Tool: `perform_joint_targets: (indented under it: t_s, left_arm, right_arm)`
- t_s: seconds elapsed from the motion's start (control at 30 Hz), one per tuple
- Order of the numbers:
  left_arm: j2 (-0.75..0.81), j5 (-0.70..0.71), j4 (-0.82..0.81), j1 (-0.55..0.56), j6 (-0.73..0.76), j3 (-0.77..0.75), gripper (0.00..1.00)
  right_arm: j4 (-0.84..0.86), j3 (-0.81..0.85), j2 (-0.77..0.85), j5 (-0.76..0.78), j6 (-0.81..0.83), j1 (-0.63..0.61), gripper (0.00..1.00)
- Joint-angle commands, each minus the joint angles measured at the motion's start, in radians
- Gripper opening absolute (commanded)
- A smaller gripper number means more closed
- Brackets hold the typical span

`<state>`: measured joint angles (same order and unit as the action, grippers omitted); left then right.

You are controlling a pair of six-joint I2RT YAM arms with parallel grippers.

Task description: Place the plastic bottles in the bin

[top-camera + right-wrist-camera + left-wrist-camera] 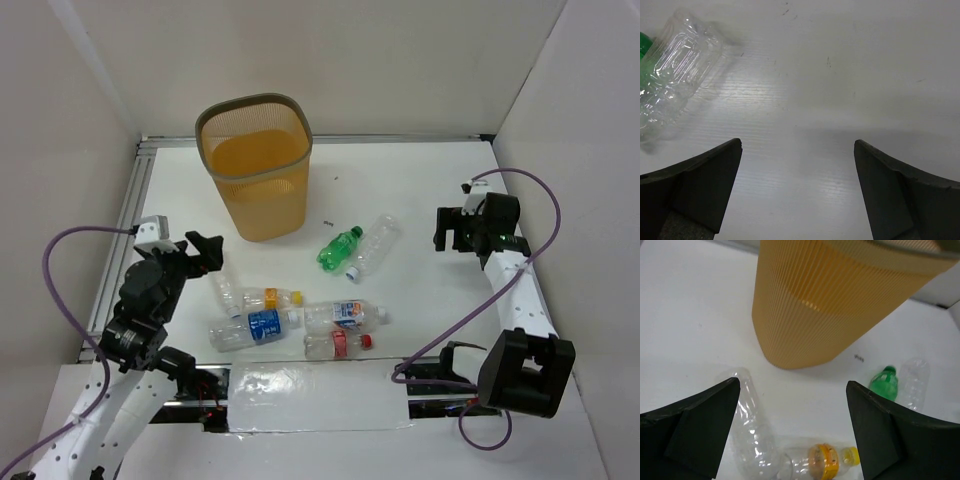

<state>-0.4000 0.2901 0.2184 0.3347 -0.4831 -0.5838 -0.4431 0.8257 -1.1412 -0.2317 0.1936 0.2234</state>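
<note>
Toward the far-left corner of the table [430,180], top view: bin [262,205] stands upright; all bottles lie outside it on the tabletop; green bottle [340,247] & clear white-cap bottle [373,243] lie side by side mid-table, just right of the bin; closer to the near edge sits a cluster: crumpled clear bottle [227,290], yellow-label bottle [270,298], blue-label bottle [250,328], pale-label bottle [345,314], red-label bottle [337,344]; left gripper [205,250] is near the left edge, just beside the crumpled clear bottle; right gripper [450,230] is near the right edge, well apart from any bottle.

Left wrist view: left gripper [792,385] has fingers [700,425] spread wide, gripping nothing; bin [830,305] is straight ahead; crumpled clear bottle [747,410] lies by the left finger; yellow-label bottle [822,460] lies btwn the fingers at the bottom; green bottle [885,382] is by the right finger.

Right wrist view: right gripper [797,142] has fingers [695,185] spread over bare table, empty; clear white-cap bottle [675,65] is at upper left.
</note>
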Motion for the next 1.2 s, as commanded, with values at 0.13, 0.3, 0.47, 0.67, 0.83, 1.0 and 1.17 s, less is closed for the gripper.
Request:
perform_joint_targets:
  t_s: [0.13,0.3,0.47,0.67,0.83,1.0,1.17]
  left_arm:
    - [-0.036,-0.06,0.044,0.006,-0.012,0.019,1.0]
    - [-0.026,-0.104,0.044,0.015,-0.003,0.019,1.0]
    - [-0.092,-0.193,0.035,0.015,0.006,0.01,0.92]
    - [-0.2,-0.289,0.084,0.029,-0.014,-0.037,0.43]
    - [-0.223,-0.221,0.151,0.075,-0.056,-0.076,0.58]
    - [-0.301,0.005,0.359,0.096,-0.264,-0.142,0.93]
    - [-0.434,0.253,0.556,0.096,-0.449,-0.188,0.99]
  right_arm:
    - [0.011,-0.003,0.0,0.009,0.0,0.005,1.0]
    - [0.001,0.015,-0.009,0.009,0.009,0.005,1.0]
    - [-0.119,0.081,-0.075,-0.02,0.168,0.005,1.0]
    - [-0.194,0.174,-0.157,0.115,0.21,-0.084,1.0]
    - [-0.238,0.239,-0.227,0.089,0.19,-0.147,1.0]
    - [-0.227,0.265,-0.265,-0.047,0.172,-0.171,1.0]
    - [-0.197,0.3,-0.301,-0.063,0.132,-0.182,1.0]
